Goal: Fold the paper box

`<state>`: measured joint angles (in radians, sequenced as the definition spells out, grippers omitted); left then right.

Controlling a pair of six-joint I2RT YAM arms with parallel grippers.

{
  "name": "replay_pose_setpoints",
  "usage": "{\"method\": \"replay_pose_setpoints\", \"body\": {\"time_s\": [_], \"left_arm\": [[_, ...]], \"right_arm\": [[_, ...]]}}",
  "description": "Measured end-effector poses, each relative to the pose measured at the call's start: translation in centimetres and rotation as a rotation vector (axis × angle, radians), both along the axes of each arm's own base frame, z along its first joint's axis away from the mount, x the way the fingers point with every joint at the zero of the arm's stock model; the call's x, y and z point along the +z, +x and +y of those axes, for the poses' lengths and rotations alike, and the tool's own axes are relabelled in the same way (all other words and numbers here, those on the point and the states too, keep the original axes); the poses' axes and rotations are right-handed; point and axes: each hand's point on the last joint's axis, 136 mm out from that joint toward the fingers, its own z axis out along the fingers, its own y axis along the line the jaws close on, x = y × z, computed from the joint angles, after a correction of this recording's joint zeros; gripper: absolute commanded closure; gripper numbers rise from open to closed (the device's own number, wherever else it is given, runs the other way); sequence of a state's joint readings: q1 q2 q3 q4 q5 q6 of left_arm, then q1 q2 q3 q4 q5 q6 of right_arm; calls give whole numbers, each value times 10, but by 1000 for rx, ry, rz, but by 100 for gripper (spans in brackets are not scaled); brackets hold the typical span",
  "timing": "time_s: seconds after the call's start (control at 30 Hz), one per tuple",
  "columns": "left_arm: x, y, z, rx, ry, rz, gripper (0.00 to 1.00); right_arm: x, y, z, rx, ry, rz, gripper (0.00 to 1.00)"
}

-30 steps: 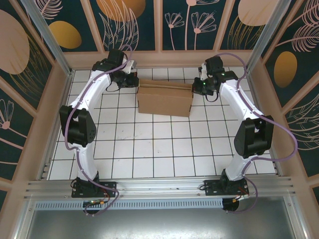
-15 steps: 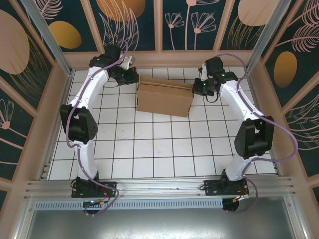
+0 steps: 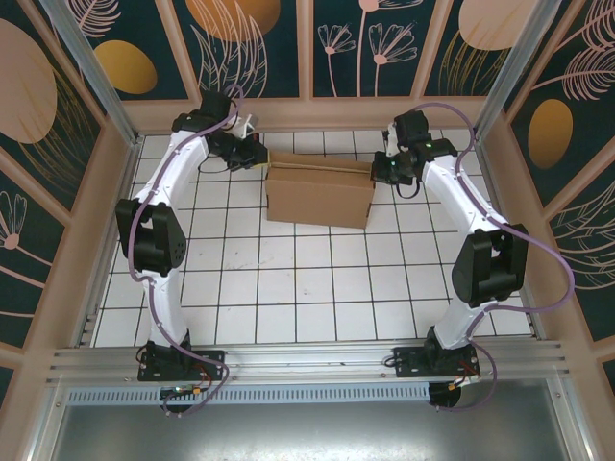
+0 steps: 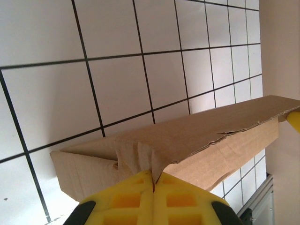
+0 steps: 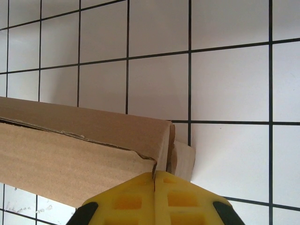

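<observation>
Both shut tight at opposite ends of the paper box [image 3: 319,195], the left gripper [image 4: 153,177] and right gripper [image 5: 154,176] should press inward evenly so it stays square.

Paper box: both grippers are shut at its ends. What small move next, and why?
Probably nudge both tips inward to tuck the end flaps. The left gripper, shut, presses a crumpled flap of the paper box; the right gripper meets the opposite end, where a flap sticks out.

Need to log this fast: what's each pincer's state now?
Left pincer: closed, tips at the paper box edge.
Right pincer: closed, tips at the paper box corner.
</observation>
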<state>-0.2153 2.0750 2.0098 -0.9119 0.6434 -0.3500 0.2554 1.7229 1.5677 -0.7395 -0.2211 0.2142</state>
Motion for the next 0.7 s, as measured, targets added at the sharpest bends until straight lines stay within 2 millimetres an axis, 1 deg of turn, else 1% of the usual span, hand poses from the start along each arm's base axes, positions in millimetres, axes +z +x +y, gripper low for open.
{"method": "replay_pose_setpoints", "body": {"time_s": [0.1,0.2,0.5,0.7], "left_arm": [[-7,-3,0,3,-1,25,100],[-10,-5,-2,4,-20,43,100],[-7,-7,-8,5,-73,53,100],[-6,-9,-8,2,-82,32,100]], "right_arm": [[-2,-1,0,-1,-4,2,100],[-2,-1,-2,-3,-12,1,100],[-5,-4,-8,3,-51,-11,100],[-2,-9,-7,19,-84,-40,100]]}}
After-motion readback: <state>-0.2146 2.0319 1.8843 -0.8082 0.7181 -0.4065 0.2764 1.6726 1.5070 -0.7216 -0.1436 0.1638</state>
